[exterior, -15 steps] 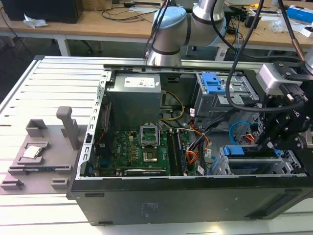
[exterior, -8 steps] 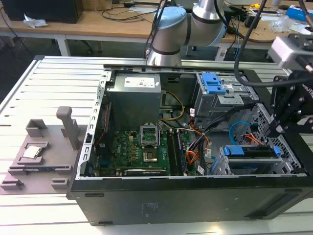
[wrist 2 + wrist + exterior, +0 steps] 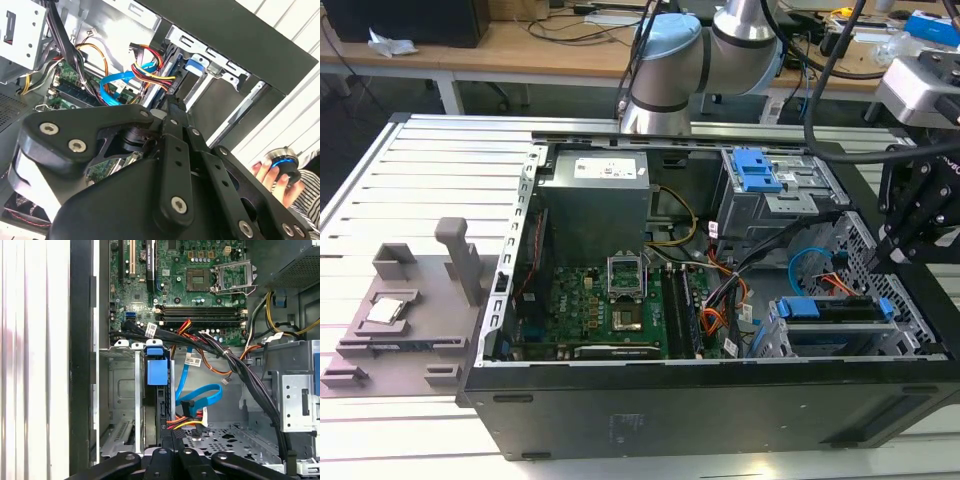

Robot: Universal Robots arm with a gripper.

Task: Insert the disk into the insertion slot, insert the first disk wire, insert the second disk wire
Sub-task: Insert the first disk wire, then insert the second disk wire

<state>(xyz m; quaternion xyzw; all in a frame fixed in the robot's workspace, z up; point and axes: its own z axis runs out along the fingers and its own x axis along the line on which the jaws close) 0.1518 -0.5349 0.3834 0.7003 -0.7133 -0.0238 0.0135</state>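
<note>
We see the end effector (image 3: 170,436), clenched shut, at the near end of the insertion slot (image 3: 122,390), the disk (image 3: 156,372) seated on edge inside it, long axis running straight ahead.

Setting: robotics lab or electronics workshop. Evidence: industrial robot arm (image 3: 665,75) at the far side of a slatted metal table (image 3: 430,160); opened computer case (image 3: 700,410) lying on it; grey plastic fixture (image 3: 410,300) at the exterior view's left; cluttered wooden workbenches (image 3: 520,45) beyond.
</note>
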